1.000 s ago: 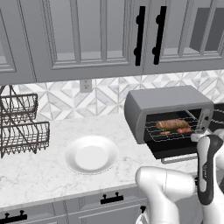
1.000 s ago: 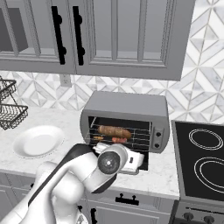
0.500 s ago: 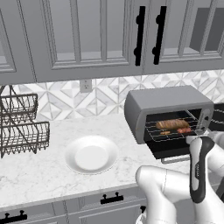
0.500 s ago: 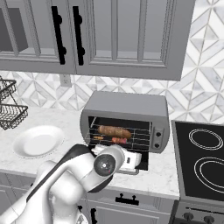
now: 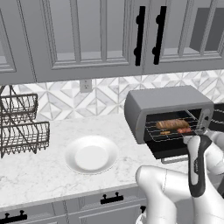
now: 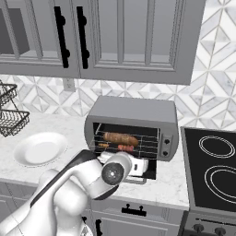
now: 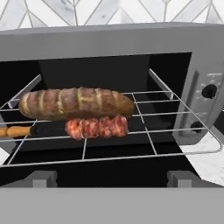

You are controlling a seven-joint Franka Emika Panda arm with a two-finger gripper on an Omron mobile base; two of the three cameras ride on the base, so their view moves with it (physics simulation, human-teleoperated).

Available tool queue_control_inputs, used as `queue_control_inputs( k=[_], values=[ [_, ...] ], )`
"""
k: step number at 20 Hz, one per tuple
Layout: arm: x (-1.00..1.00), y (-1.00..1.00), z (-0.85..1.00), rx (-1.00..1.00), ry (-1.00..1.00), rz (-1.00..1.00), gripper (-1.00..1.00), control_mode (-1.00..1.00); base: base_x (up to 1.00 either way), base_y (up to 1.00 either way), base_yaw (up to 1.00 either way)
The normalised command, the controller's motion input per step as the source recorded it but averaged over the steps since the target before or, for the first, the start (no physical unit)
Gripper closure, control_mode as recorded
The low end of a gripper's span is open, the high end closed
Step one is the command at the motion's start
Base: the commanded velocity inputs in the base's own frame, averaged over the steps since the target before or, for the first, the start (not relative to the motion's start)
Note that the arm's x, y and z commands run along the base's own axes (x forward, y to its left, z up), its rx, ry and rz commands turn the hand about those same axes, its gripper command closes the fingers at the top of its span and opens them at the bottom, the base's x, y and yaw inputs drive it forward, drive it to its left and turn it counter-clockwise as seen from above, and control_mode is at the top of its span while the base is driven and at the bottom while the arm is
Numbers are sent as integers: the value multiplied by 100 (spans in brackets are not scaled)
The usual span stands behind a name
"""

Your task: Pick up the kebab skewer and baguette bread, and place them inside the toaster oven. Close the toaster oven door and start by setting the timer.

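The grey toaster oven (image 5: 168, 103) (image 6: 133, 115) (image 7: 113, 39) stands on the counter with its door (image 5: 168, 151) swung down open. On its wire rack lies the golden-brown baguette bread (image 7: 76, 103) (image 5: 172, 124) (image 6: 120, 138). Just in front of the bread lies the kebab skewer (image 7: 96, 127) (image 6: 123, 148) (image 5: 184, 130), its wooden stick pointing left. My gripper (image 7: 113, 179) (image 6: 138, 166) hovers in front of the oven mouth, level with the rack. It is open and holds nothing, with its fingertips (image 7: 41, 178) wide apart. Control knobs (image 7: 209, 91) sit on the oven's right strip.
A white plate (image 5: 92, 154) (image 6: 40, 148) lies on the marble counter left of the oven. Wire baskets (image 5: 19, 124) stand at the far left. A black cooktop (image 6: 214, 170) lies to the oven's right. Wall cabinets (image 5: 109, 35) hang above.
My forearm has shifted slightly in front of the oven. The bread and skewer lie still on the rack, and the door stays down.
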Motion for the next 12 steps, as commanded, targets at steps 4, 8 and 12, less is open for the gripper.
queue_control_inputs(
  k=[4, 8, 12],
  values=[
    [30, 0, 0, 0, 0, 8, -100, -100, 0, 0, 0],
    [10, 0, -7, 0, 0, 6, -100, -100, 0, 0, 0],
    [11, 0, -1, 0, 0, 3, -100, -100, 0, 0, 0]
  ],
)
